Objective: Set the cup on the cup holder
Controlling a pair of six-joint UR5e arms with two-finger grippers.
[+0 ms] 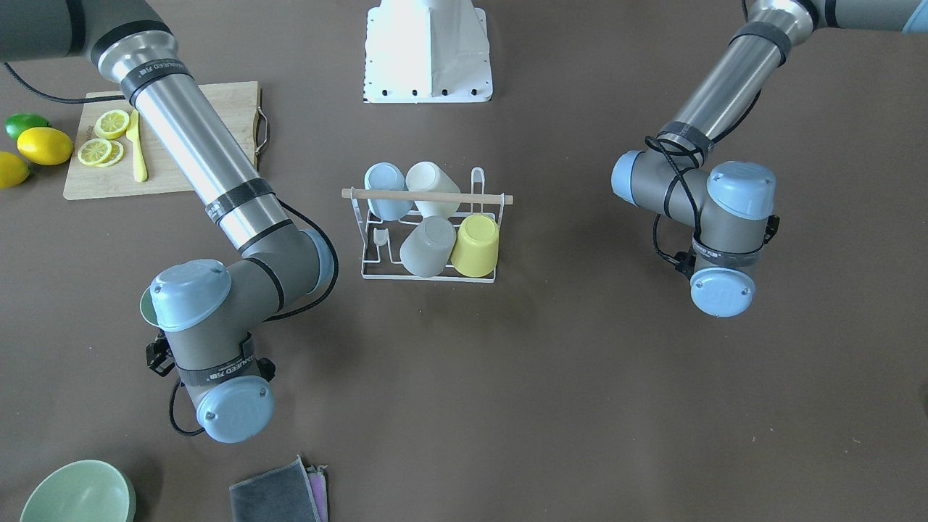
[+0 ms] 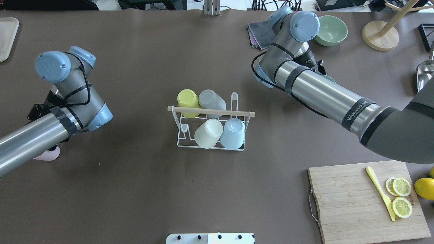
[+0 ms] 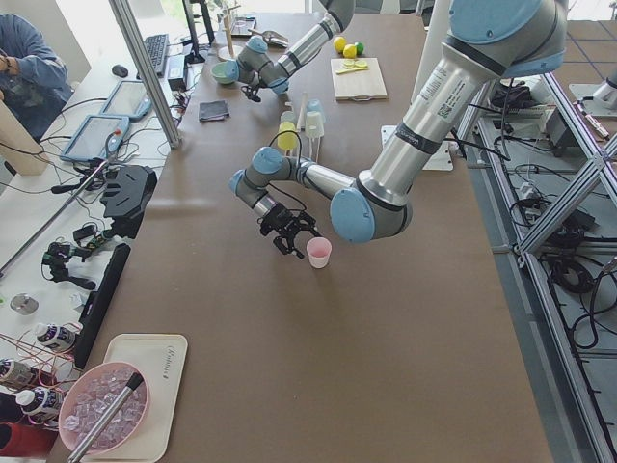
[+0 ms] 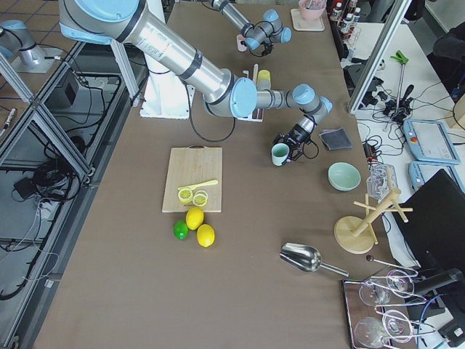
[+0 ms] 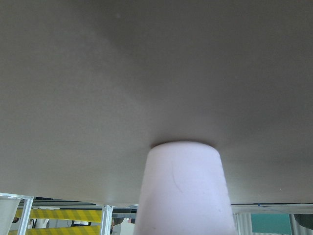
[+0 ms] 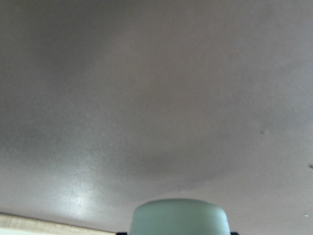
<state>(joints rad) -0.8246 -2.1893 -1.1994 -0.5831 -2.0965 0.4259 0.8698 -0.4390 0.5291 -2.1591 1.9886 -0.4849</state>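
The white wire cup holder (image 2: 179, 135) with a wooden rod handle (image 2: 210, 111) stands mid-table and carries a yellow (image 2: 187, 98), a grey (image 2: 212, 100), a white (image 2: 207, 134) and a light blue cup (image 2: 233, 134). A pink cup (image 3: 318, 253) stands upright on the table, close in the left wrist view (image 5: 183, 191). My left gripper (image 3: 289, 234) is right beside it; it is wide open. My right gripper (image 4: 292, 140) holds a green cup (image 4: 280, 153), seen just off the table in the right wrist view (image 6: 178, 215).
A green bowl (image 2: 330, 29) and folded cloths (image 2: 259, 34) lie behind the right arm. A cutting board (image 2: 366, 200) with lemon slices and a yellow knife is at the near right. A wooden stand (image 2: 379, 35) and a metal scoop (image 2: 425, 73) are at the far right.
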